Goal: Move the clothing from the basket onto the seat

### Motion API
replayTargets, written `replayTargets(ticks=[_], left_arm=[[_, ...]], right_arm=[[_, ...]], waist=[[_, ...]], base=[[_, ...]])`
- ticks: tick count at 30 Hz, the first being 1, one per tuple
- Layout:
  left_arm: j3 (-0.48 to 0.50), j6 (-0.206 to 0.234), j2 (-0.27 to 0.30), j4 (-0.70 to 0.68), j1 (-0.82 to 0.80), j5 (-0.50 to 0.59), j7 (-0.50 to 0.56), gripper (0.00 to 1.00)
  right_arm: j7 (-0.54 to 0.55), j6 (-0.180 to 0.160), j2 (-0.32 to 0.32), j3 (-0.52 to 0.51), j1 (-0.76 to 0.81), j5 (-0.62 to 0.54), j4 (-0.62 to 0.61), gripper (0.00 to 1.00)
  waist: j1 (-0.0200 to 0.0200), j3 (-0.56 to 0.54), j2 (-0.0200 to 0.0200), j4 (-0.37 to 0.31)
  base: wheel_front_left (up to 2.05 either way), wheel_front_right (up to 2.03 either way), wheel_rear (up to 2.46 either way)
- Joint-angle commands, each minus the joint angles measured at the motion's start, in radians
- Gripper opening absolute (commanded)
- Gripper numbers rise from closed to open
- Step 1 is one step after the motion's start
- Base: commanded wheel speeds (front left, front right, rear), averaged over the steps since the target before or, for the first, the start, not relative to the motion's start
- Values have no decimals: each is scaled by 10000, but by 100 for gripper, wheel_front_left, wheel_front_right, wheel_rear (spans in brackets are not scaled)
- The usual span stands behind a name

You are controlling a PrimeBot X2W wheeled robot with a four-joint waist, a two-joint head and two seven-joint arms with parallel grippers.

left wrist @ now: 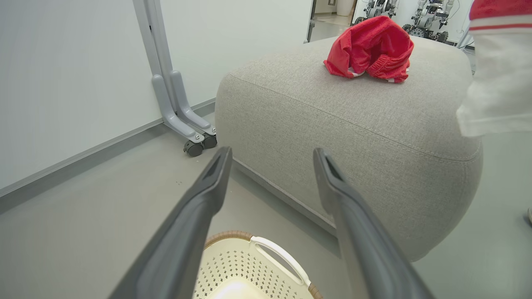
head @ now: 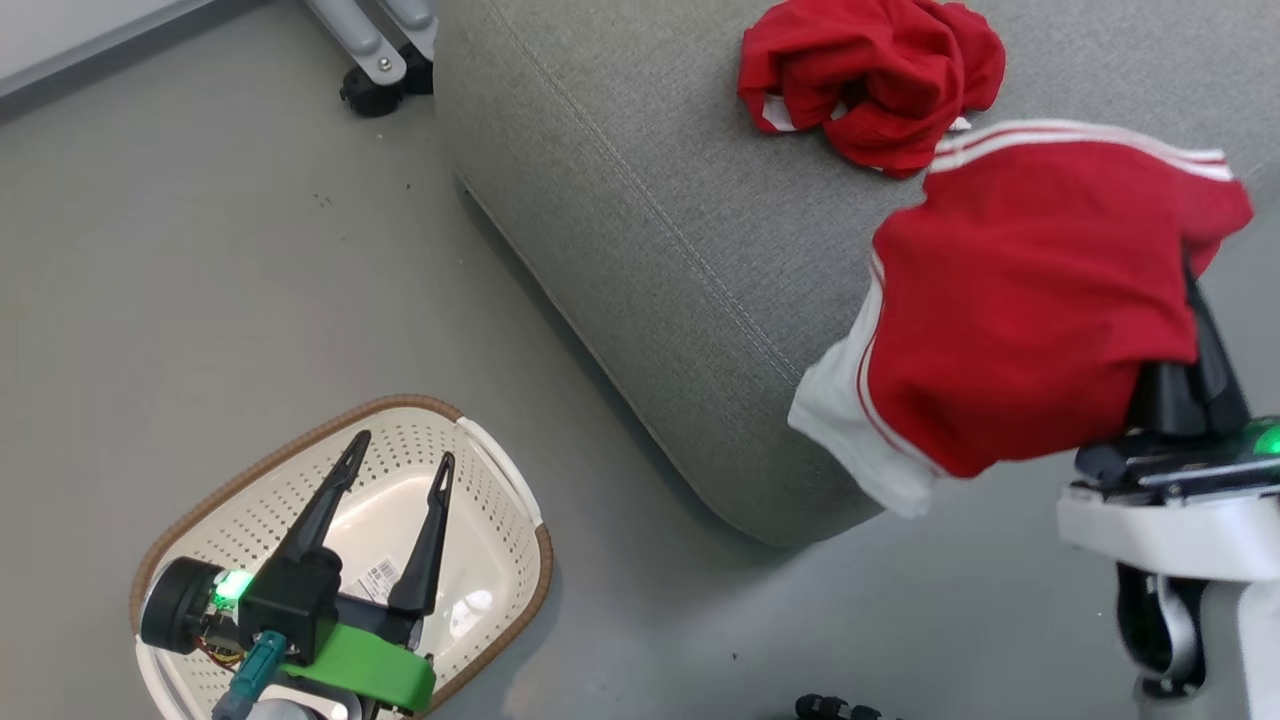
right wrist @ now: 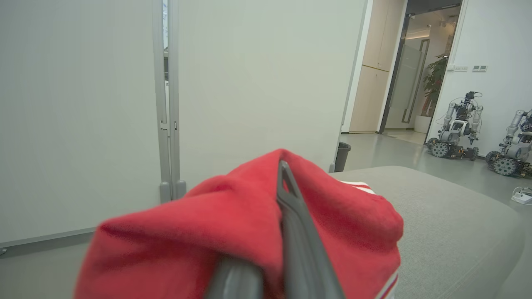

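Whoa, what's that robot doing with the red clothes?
It is moving clothes from the basket to the seat. Its right gripper is shut on the striped red garment and holds it up in the air at the seat's near edge, not yet set down. The plain red garment already lies crumpled on the seat. The left gripper hangs open above the basket on the floor, holding nothing; the part of the basket's inside that shows has just a paper label.
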Motion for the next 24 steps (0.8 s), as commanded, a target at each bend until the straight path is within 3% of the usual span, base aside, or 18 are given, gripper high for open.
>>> replayTargets(ticks=[1, 12, 24], left_arm=[[-16, -28, 215, -48, -237, 46, -1, 100], [184, -28, 924, -472, -216, 115, -1, 100], [-14, -27, 1384, -1312, -587, 347, -1, 100]], right_arm=[[-33, -6, -152, -234, -526, 20, -48, 0], [-33, -7, -1656, -957, -4343, 919, 1478, 0], [-33, -9, -3117, -1043, -8065, 1093, 5781, 0]], waist=[[0, 443, 0, -30], [0, 1618, 0, -37], [0, 2957, 0, 547]], base=[[0, 0, 0], [0, 0, 0], [0, 0, 0]])
